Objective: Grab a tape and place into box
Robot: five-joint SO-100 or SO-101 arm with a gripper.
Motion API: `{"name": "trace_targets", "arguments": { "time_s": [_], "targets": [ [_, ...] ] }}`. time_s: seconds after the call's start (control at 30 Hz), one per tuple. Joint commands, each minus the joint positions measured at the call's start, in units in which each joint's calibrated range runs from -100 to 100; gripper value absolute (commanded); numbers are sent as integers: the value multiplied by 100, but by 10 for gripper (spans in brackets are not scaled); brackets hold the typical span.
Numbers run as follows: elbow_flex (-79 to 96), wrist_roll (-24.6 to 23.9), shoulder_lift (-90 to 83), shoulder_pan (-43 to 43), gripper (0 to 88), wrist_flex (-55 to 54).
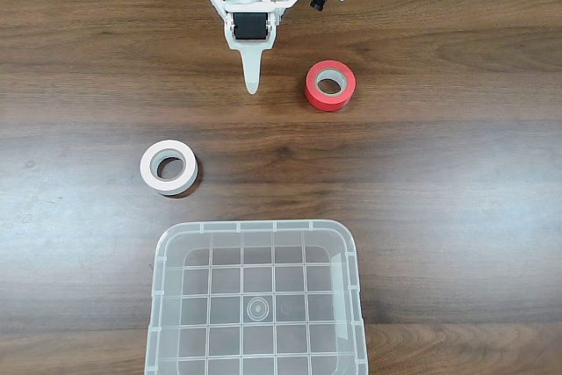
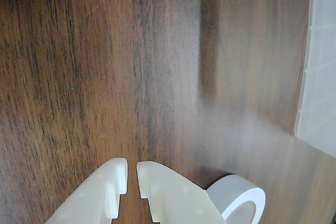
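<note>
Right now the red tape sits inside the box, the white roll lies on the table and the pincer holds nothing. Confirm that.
Not quite. The red tape is not in the box; the fixed view shows it lying on the table, just right of the pincer. The rest stands: the white roll is on the table and the pincer holds nothing.

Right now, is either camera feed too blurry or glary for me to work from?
Fixed view: sharp, unevenly lit, with pale glare on the table at left and right, with short soft shadows under the red tape and white roll. Wrist view: soft and hazy towards the right, where the box washes out pale; the gripper is blurred up close.
</note>
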Motion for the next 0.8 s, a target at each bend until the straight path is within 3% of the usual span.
{"name": "trace_targets", "arguments": {
  "time_s": [0.0, 0.23, 0.47, 0.77],
  "targets": [
    [-71, -4, -80, 10, 14, 10],
    [-62, -41, -96, -49, 14, -93],
    [43, -35, -96, -173, 13, -1514],
    [-185, 2, -72, -1095, 13, -1685]
  ]
}}
